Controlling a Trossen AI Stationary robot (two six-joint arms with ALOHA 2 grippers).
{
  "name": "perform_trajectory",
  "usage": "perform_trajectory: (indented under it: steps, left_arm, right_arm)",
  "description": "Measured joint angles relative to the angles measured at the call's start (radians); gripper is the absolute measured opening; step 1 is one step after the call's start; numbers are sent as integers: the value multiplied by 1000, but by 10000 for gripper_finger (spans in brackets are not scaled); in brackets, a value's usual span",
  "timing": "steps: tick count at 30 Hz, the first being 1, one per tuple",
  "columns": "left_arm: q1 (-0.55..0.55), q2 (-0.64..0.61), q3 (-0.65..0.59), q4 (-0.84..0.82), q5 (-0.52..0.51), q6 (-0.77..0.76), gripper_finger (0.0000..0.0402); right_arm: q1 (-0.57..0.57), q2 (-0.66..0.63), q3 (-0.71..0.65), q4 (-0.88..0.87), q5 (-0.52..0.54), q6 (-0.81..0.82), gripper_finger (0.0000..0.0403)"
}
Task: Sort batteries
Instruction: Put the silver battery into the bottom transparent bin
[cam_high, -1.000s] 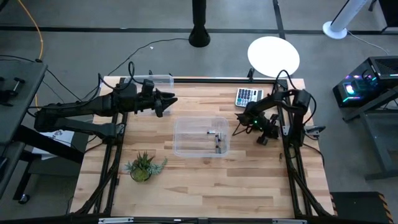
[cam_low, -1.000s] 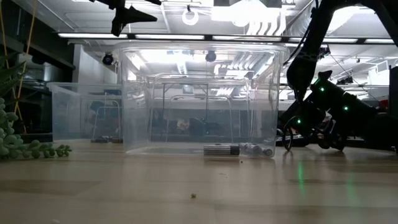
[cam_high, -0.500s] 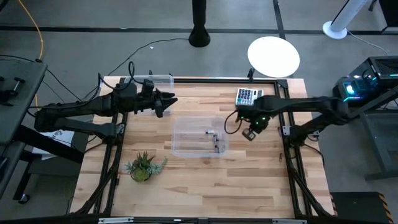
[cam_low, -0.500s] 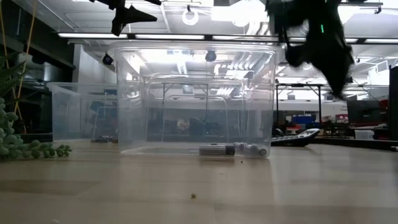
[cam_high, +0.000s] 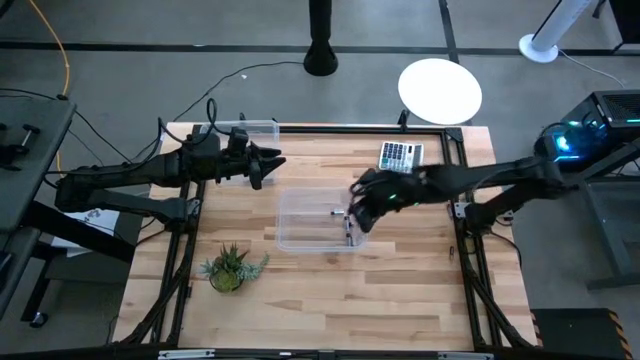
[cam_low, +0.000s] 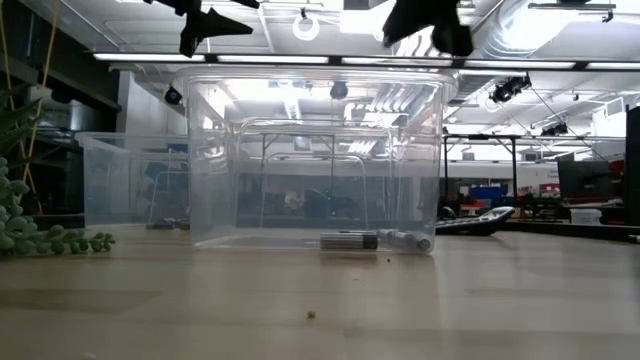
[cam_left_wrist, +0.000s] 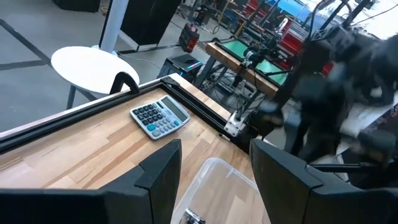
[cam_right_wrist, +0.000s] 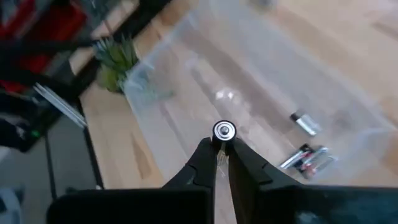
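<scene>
A single battery (cam_right_wrist: 224, 130) is pinched end-on between the closed tips of the right tool (cam_right_wrist: 221, 147), its round silvery end facing the wrist camera. Below it lies the clear bin (cam_high: 300, 205) in the middle of the desk (cam_high: 330, 290). A few more batteries (cam_right_wrist: 309, 157) already lie together on the bin's floor near one corner, with one more (cam_right_wrist: 303, 122) a little apart from them; in the low view they show as a short row (cam_low: 375, 240) against the near wall.

The step in hand looks like dropping this battery in with the others. To do it well, the tool should be over the bin's inside, well clear of the rim, before letting go, and low enough that the battery does not bounce or roll out. Setting it down near the group already there would keep like with like. The fingers need open only slightly, since the battery is thin and held by its tip.

The right arm (cam_high: 480, 178) reaches long across the desk from its far right side, past the calculator (cam_high: 399, 155), its tool (cam_high: 358, 215) angled down over the bin's right edge.

The left tool (cam_high: 272, 160) waits high near the desk's back edge beside a second clear bin (cam_high: 262, 127), its fingers (cam_left_wrist: 158, 174) spread apart and holding nothing.
</scene>
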Motion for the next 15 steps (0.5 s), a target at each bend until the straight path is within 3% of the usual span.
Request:
perform_trajectory:
  steps: [9,12,15]
  left_arm:
    - [0,0,0,0,0,0,184]
    - [0,0,0,-1,0,0,184]
    - [0,0,0,-1,0,0,184]
  right_arm:
    - [-43,152,30,-3,-141,-131,148]
    - [-86,152,121,-201,-140,-156,177]
    - [-149,153,243,-528,6,-112,181]
